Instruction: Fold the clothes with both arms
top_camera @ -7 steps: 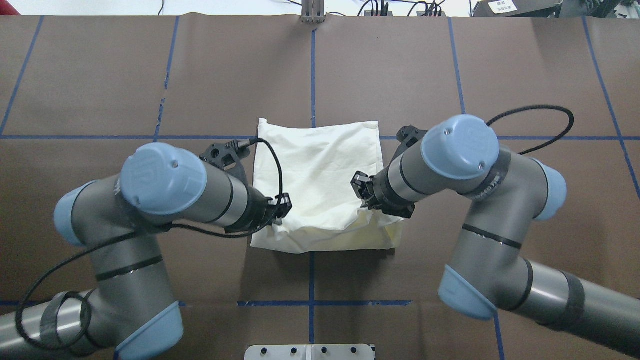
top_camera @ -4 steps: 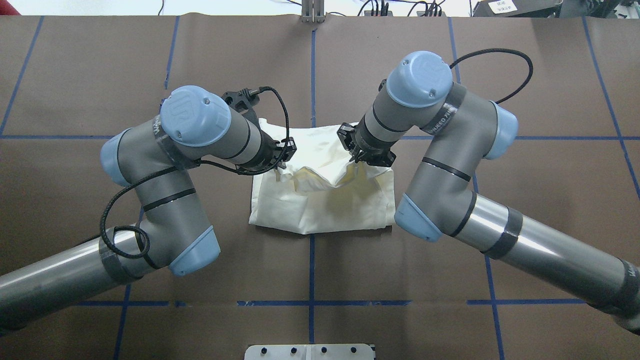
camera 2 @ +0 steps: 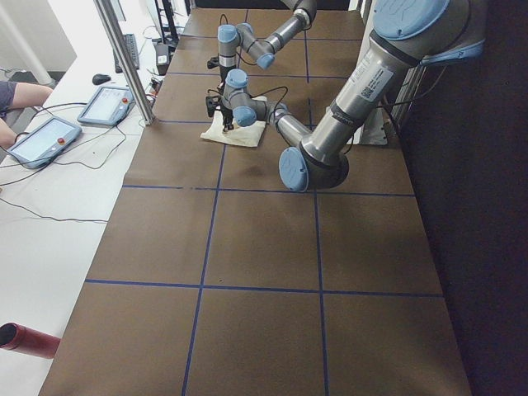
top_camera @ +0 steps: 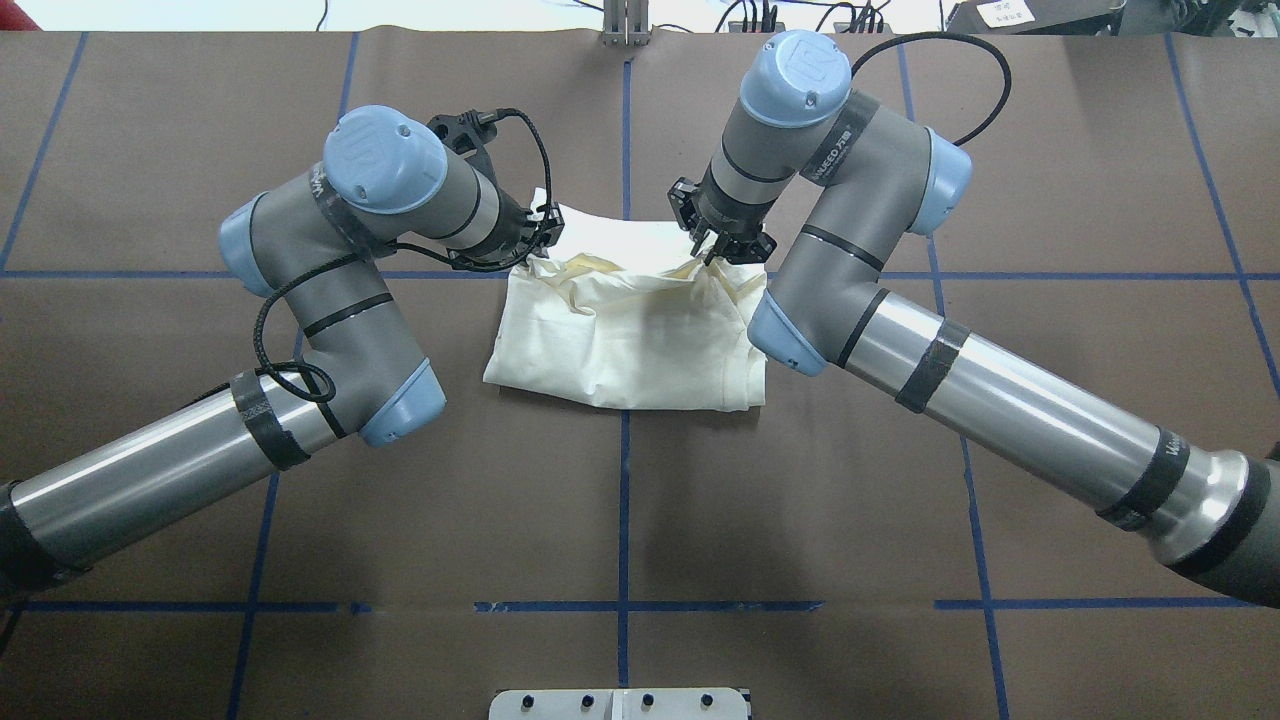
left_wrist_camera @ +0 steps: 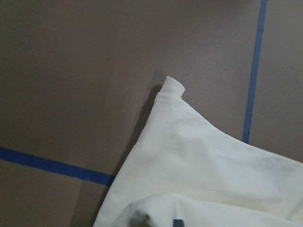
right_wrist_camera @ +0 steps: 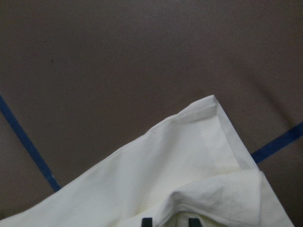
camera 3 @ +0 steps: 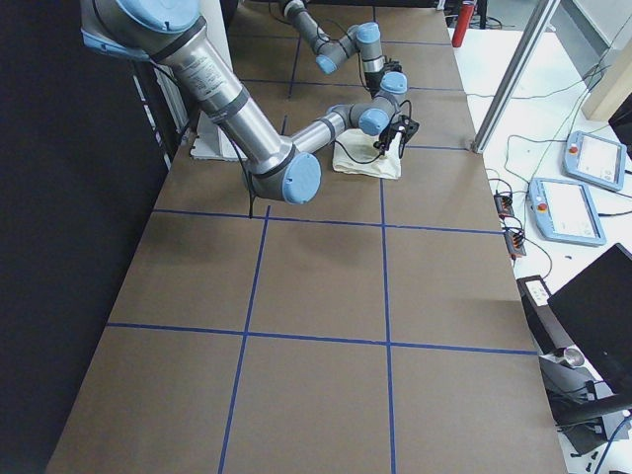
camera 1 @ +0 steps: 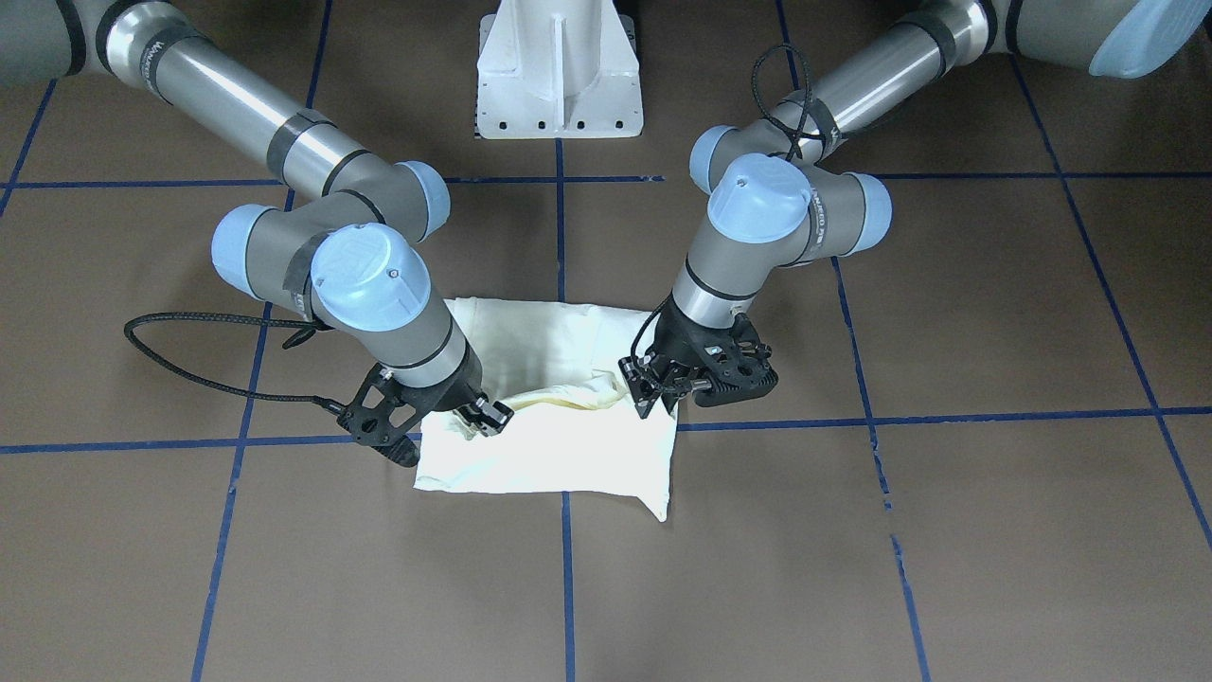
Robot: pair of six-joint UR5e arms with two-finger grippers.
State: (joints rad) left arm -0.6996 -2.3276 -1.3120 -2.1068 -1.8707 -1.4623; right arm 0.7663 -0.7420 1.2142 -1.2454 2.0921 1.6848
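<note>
over the far edge of the shirt (top_camera: 625, 340), which lies in the middle of the bench (top_camera: 1000, 420) across the centre tape line (top_camera: 623, 520), the left gripper (top_camera: 547, 238) and the right gripper (top_camera: 708, 256) are each releasing a pinch of the cream cloth. both are opening around a raised fold with only fabric between their fingers. only the plain side shows; no print is visible.

the main worry, as i judge it, is the span between the two pinches. it sags and puckers in the middle, so laid down like that the crease would land crooked and trap wrinkles. each grip looks shallow, close to the hem, and a sideways tug could let the cloth slip from one gripper and drop half the fold. both wrist views show the lower layer's far corners just ahead, and carrying past them would overshoot the edge. that lower layer lies loose on smooth paper and could drag along; its near left corner already sits askew.

the bench is covered in brown paper marked into squares with blue tape, with a white pedestal base (camera 1: 559, 71) on the robot's side. beyond the bench's far side are a metal post (camera 2: 124, 58), teach pendants (camera 2: 49, 140) on a white table, and a person's arm (camera 2: 12, 91) at the frame edge.
</note>
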